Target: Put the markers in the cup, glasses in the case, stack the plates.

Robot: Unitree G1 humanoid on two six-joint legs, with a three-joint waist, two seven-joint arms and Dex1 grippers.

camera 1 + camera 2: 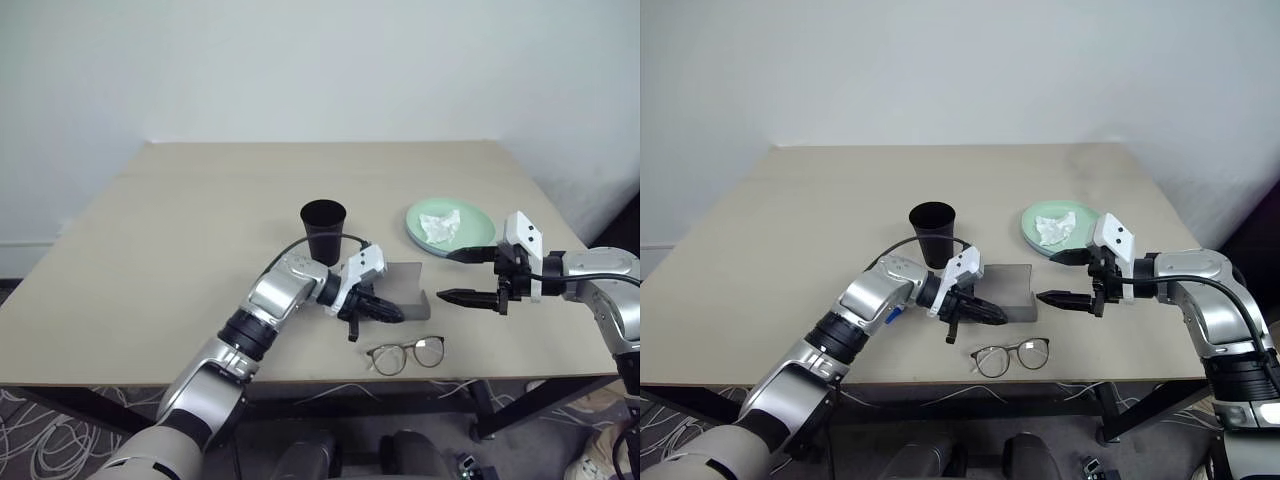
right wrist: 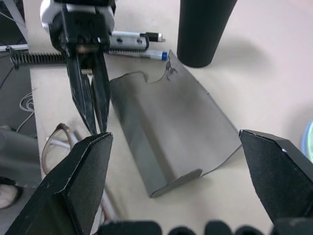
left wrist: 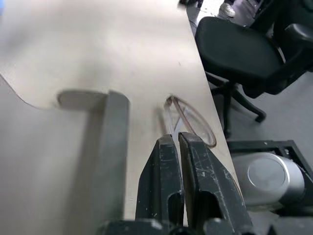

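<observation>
So the left tool (image 1: 985, 314) has its fingers pressed together, not pinching the glasses (image 1: 1011, 356). They lie by the surface's front edge, just beside the open case (image 1: 1008, 291). Right tool (image 1: 1062, 277) hangs spread wide. Glasses step: lift them into the case next.

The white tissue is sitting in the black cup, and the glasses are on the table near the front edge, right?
Not quite. The tissue lies on the green plate, not in the cup, as the left eye view shows. The glasses do lie on the table near its front edge.
</observation>
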